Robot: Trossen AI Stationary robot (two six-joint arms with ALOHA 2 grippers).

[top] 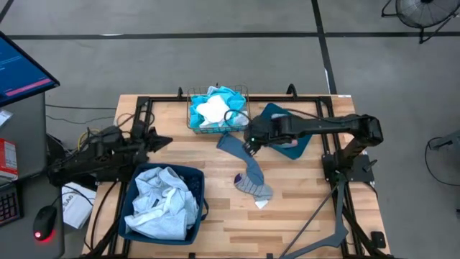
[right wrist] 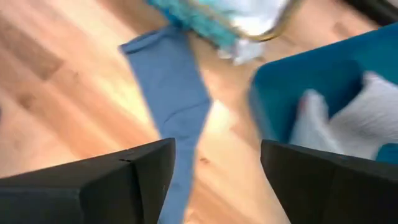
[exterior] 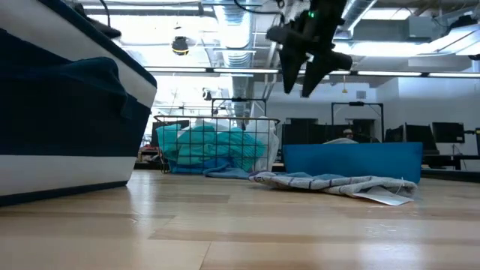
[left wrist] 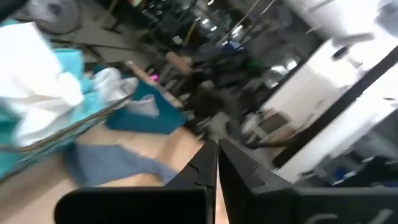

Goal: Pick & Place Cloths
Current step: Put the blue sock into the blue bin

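Note:
A long grey-blue cloth (top: 248, 169) lies flat on the table, also seen in the right wrist view (right wrist: 177, 93) and the low view (exterior: 330, 182). Turquoise and white cloths (top: 215, 108) fill a wire basket (top: 192, 119). Pale blue and white cloths (top: 164, 200) are heaped in a navy bin (top: 129, 216) at the near left. My right gripper (top: 251, 146) is open and hovers high above the far end of the grey-blue cloth, well clear of the table in the low view (exterior: 300, 84). My left gripper (top: 164, 142) is shut and waits at the table's left.
A second, teal bin (top: 277, 115) sits partly under my right arm, right of the basket. The near-left bin's wall (exterior: 67, 127) fills the left of the low view. Bare wood shows at the table's near middle and right. A monitor and desk stand beyond the left edge.

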